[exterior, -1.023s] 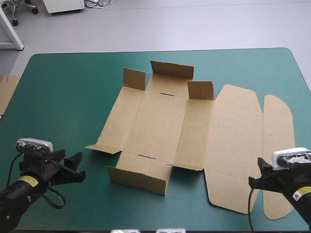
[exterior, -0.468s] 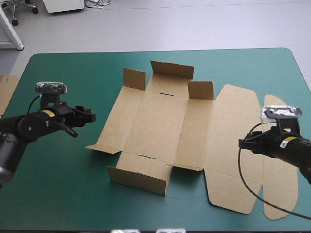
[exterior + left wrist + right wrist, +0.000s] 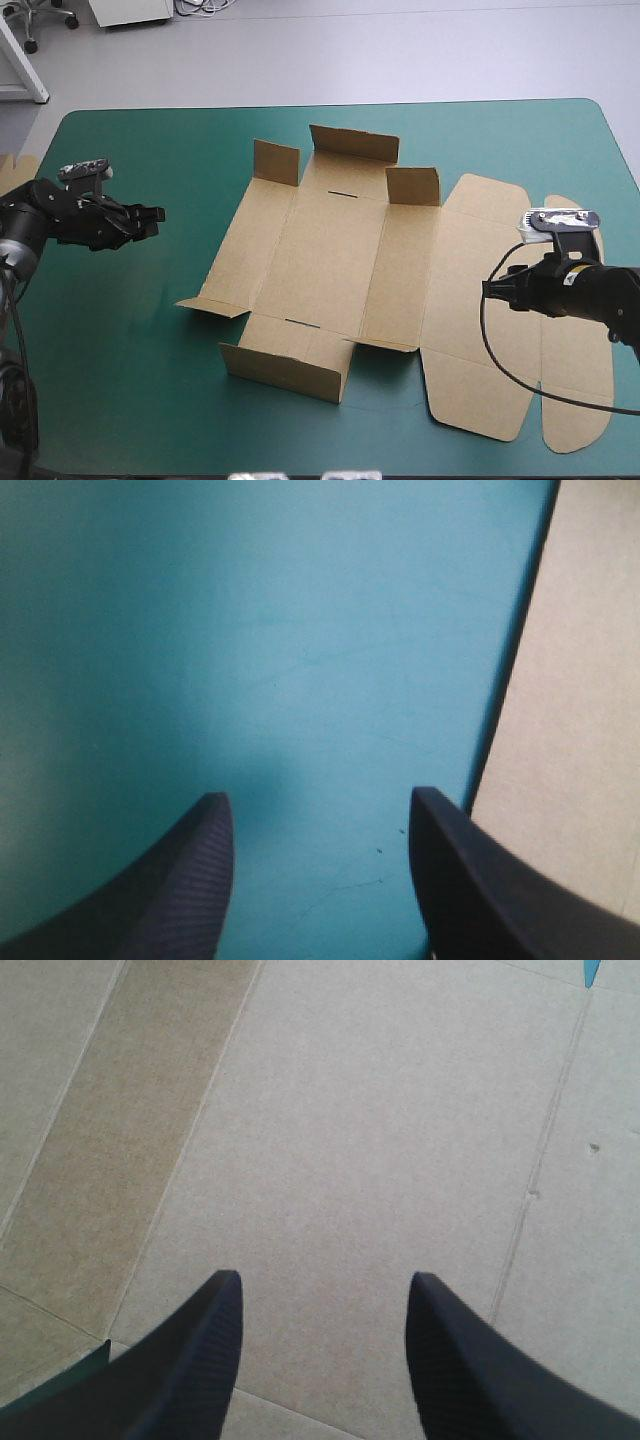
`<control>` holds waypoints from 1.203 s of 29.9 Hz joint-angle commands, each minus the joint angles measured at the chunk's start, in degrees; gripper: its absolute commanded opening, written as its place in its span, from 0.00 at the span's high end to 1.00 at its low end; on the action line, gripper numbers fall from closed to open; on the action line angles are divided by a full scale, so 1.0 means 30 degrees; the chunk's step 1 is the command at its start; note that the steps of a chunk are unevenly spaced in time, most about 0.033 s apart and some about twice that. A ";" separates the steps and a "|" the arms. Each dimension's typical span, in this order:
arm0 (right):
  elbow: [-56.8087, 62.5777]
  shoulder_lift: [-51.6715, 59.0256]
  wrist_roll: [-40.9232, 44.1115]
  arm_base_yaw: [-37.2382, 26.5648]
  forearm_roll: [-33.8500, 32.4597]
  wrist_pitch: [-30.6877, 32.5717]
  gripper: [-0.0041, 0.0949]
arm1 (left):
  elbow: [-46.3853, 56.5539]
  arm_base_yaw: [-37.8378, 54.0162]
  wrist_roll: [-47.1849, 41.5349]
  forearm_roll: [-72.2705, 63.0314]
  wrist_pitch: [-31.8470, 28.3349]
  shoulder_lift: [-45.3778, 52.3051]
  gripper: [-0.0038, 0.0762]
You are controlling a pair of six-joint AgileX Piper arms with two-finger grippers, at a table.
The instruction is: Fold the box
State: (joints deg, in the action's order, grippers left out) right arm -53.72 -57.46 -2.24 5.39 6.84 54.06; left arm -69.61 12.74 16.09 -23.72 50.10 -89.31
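The brown box (image 3: 330, 255) lies mid-table as a cut sheet, its middle panels flat. Three short flaps stand up along its far side and a low wall (image 3: 285, 370) is raised at its near side. The lid panel (image 3: 480, 300) and a rounded flap (image 3: 575, 330) lie flat to the right. My left gripper (image 3: 152, 215) is open above bare teal-green cover, well left of the box; in the left wrist view (image 3: 318, 798) a box edge (image 3: 580, 680) shows ahead and to one side. My right gripper (image 3: 490, 292) is open over the lid panel; its wrist view (image 3: 325, 1278) shows creased board (image 3: 350, 1110) below, nothing between the fingers.
An edge of more brown board (image 3: 12, 185) shows at the table's left edge. Teal-green cover (image 3: 130, 330) lies bare between my left arm and the box, and along the table's near edge.
Both arms came up from the near corners. The left gripper swung toward the far left, then drew back from the box. The right gripper moved in over the lid panel.
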 commanded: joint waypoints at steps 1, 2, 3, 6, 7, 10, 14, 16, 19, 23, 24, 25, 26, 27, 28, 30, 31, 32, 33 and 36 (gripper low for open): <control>-0.0664 0.0160 -0.0294 -0.0200 0.0092 -0.0950 0.48 | -0.0610 0.1433 0.3409 -0.5404 0.1492 -0.0853 0.47; -0.0664 0.0160 -0.0294 -0.0200 0.0046 -0.0950 0.47 | -0.0610 0.1676 0.4373 -0.7041 0.2170 -0.1361 0.47; -0.0664 0.0160 -0.0294 -0.0200 0.0046 -0.0950 0.47 | -0.0610 0.1723 0.5171 -0.7960 0.2496 -0.1663 0.47; -0.0664 0.0160 -0.0337 -0.0200 0.0046 -0.0913 0.43 | -0.0610 0.1623 0.6737 -0.9835 0.3357 -0.2629 0.47; -0.0664 0.0160 -0.0337 -0.0200 0.0046 -0.0832 0.42 | -0.0610 0.1623 0.7004 -1.0104 0.3551 -0.2951 0.47; -0.0664 0.0160 -0.0337 -0.0200 0.0046 -0.0700 0.41 | -0.0610 0.1592 0.7160 -1.0397 0.3771 -0.3775 0.47; -0.0664 0.0160 -0.0337 -0.0200 0.0046 -0.0608 0.41 | -0.0610 0.1592 0.8090 -1.1522 0.3913 -0.4531 0.47; -0.0664 0.0160 -0.0337 -0.0200 0.0046 -0.0608 0.41 | -0.0610 0.1541 0.8236 -1.1972 0.4044 -0.4947 0.47; -0.0664 0.0160 -0.0337 -0.0200 0.0046 -0.0643 0.41 | -0.0610 0.1066 0.8283 -1.1320 0.3992 -0.5460 0.47; -0.0664 0.0160 -0.0337 -0.0200 0.0046 -0.0642 0.41 | -0.0610 -0.0078 0.8142 -1.0753 0.3954 -0.6164 0.47; -0.0664 0.0160 -0.0247 -0.0200 0.0046 -0.0642 0.41 | -0.0610 -0.0399 0.8193 -1.0753 0.3786 -0.6391 0.47; -0.0664 0.0160 -0.0254 -0.0200 0.0046 -0.0642 0.41 | -0.0610 -0.0665 0.8233 -1.0753 0.3729 -0.6522 0.47; -0.0664 0.0160 -0.0254 -0.0200 0.0046 -0.0606 0.41 | -0.0610 -0.0914 0.8233 -1.0753 0.3657 -0.6709 0.47; -0.0664 0.0160 -0.0201 -0.0200 0.0046 -0.0605 0.41 | -0.0610 -0.1118 0.8233 -1.0753 0.3657 -0.6878 0.47; -0.0664 0.0160 -0.0113 -0.0200 0.0046 -0.0605 0.41 | -0.0610 -0.1289 0.8233 -1.0753 0.3737 -0.7055 0.47; -0.0664 0.0160 -0.0063 -0.0200 0.0046 -0.0605 0.41 | -0.0610 -0.1655 0.8288 -1.0753 0.4019 -0.7323 0.47; -0.0664 0.0160 -0.0063 -0.0200 0.0046 -0.0605 0.41 | -0.0610 -0.1755 0.8288 -1.0753 0.4212 -0.7446 0.47; -0.0664 0.0160 -0.0063 -0.0200 0.0046 -0.0605 0.41 | -0.0610 -0.1850 0.8288 -1.0753 0.4371 -0.7519 0.47; -0.0664 0.0160 -0.0063 -0.0200 0.0046 -0.0605 0.41 | -0.0610 -0.1953 0.8288 -1.0753 0.4515 -0.7519 0.47; -0.0664 0.0160 -0.0063 -0.0200 0.0046 -0.0605 0.41 | -0.0627 -0.1986 0.8865 -1.1430 0.5650 -0.7435 0.47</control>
State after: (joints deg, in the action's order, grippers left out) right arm -53.78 -57.57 -2.52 5.39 6.84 54.49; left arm -71.40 8.45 41.28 -57.74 62.39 -112.46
